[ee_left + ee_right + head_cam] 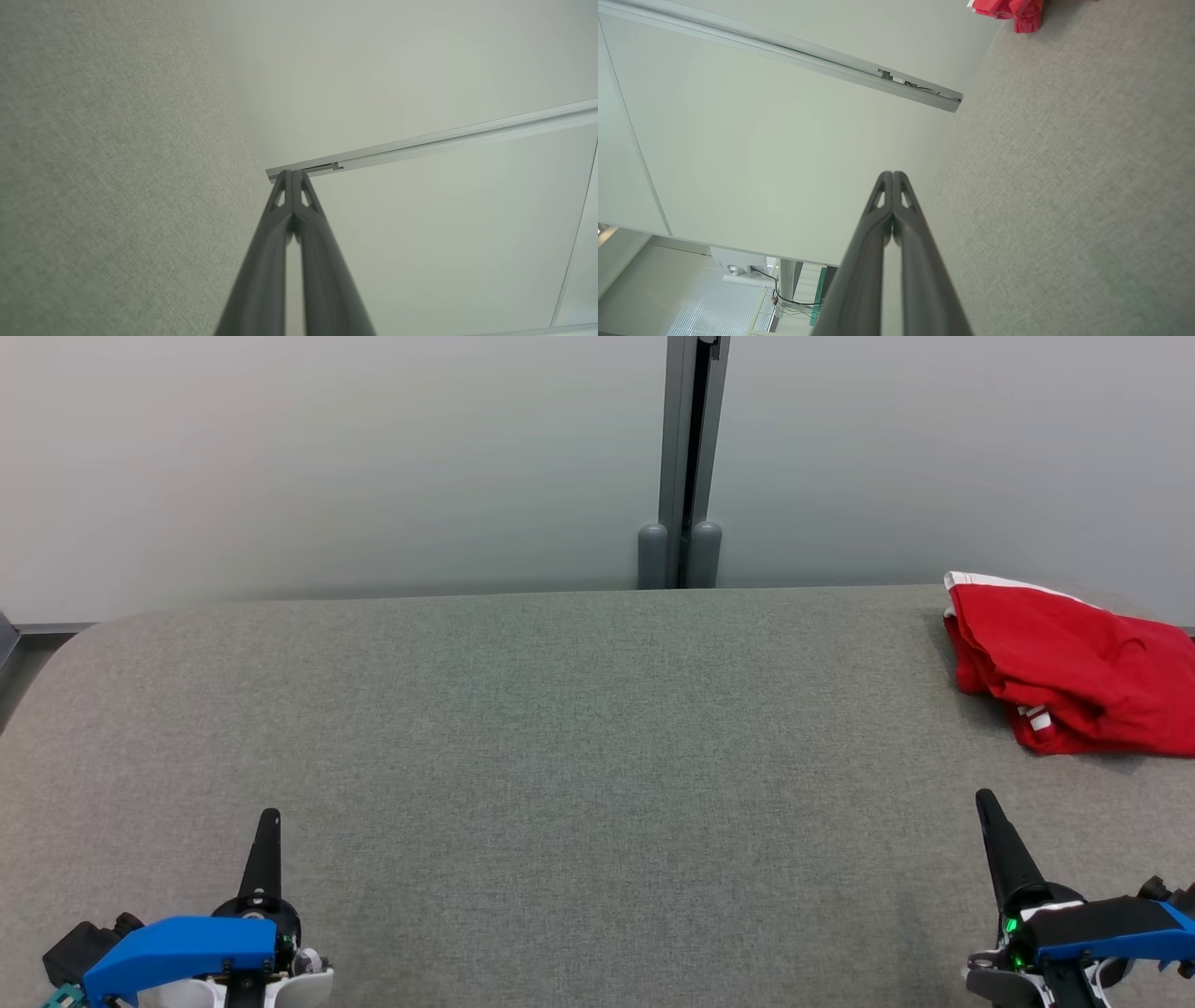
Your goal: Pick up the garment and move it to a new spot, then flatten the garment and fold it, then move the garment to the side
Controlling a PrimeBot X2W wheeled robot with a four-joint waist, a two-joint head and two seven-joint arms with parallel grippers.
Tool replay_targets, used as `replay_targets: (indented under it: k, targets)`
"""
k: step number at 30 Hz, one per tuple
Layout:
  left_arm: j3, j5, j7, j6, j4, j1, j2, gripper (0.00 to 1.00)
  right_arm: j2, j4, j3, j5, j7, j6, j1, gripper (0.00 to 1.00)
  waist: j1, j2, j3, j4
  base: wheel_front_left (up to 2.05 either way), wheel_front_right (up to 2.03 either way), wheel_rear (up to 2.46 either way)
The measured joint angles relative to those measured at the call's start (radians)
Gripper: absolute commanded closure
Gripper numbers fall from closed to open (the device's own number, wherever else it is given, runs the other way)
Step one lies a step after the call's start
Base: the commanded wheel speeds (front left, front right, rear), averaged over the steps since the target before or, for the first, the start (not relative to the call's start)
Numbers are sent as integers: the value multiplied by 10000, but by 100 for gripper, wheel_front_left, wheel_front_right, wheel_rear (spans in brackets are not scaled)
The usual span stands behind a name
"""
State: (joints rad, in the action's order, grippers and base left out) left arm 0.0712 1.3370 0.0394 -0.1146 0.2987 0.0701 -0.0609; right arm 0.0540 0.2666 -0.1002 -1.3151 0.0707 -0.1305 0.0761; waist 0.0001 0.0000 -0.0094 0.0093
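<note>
On the far right side of the grey woven fabric table surface (560, 728) lies the red cloth garment with white trim (1074, 663), folded into a compact, layered bundle; its right part is cut by the edge of the head view, and one white band shows at its far edge and another small one at its near edge. At the near left, the left gripper (269, 817) hovers low over the table, well apart from the garment, and in the left wrist view its two long dark fingers (280, 205) are pressed together with nothing between them. At the near right, the right gripper (985, 798) stands near the garment but does not touch it; its fingers (878, 205) are also closed tip to tip and hold nothing, and the garment (1008, 9) shows far ahead of them. Behind the table stand pale grey wall panels (327, 457), joined by a grey metal post (689, 457).
</note>
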Motion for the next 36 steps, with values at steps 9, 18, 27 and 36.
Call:
replay_targets:
  k: [9, 18, 27, 36]
  targets:
    - [121, 752, 205, -23, -138, 114, 27, 100, -12, -54, -35, -825, 132, 0, 41, 100, 0, 1, 31, -23, 0, 0, 0]
    - [209, 1459, 395, -67, -282, 175, 48, 100, -19, -111, -61, -1586, 247, 0, 142, 100, 0, 1, 63, -47, 0, 0, 0]
    - [322, 2050, 566, -92, -395, 238, 75, 100, -23, -157, -90, -2217, 334, 0, 221, 100, -2, 1, 91, -68, 0, 0, 0]
    - [416, 2600, 725, -111, -491, 315, 92, 100, -27, -199, -119, -2813, 416, 0, 245, 100, -2, 0, 119, -89, 0, 0, 0]
